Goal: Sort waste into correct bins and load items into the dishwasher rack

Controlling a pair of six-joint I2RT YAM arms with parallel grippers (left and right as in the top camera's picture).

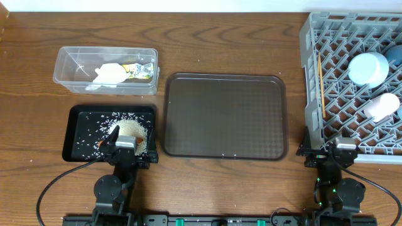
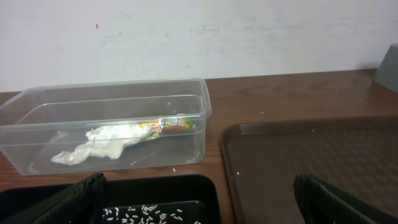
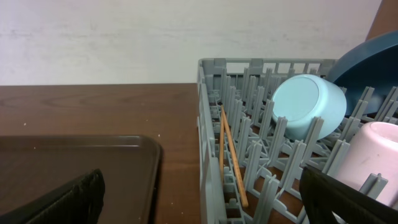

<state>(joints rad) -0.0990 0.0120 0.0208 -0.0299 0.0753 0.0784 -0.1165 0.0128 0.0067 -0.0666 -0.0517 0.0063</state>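
Note:
The clear tub (image 1: 66,63) (image 2: 199,106) holds the crumpled white tissue (image 1: 110,73) (image 2: 99,142) and the green-yellow wrapper (image 1: 141,69) (image 2: 174,126). The black tray (image 1: 78,122) (image 2: 155,190) holds the rice (image 1: 132,130) (image 2: 146,214). The carrot is partly hidden. The grey rack (image 1: 309,75) (image 3: 211,112) holds the light-blue cup (image 1: 369,68) (image 3: 309,107), the pink cup (image 1: 383,107) (image 3: 373,152), the blue bowl (image 1: 396,53) (image 3: 367,59) and the chopsticks (image 1: 320,81) (image 3: 229,152). My left gripper (image 1: 124,145) (image 2: 199,205) is open and empty at the black tray's near edge. My right gripper (image 1: 336,147) (image 3: 202,199) is open and empty at the rack's near-left corner.
The flat dark-brown serving tray (image 1: 226,116) (image 2: 311,162) (image 3: 74,168) lies in the middle between the bins and the rack. A few loose rice grains lie on the wooden table near the trays.

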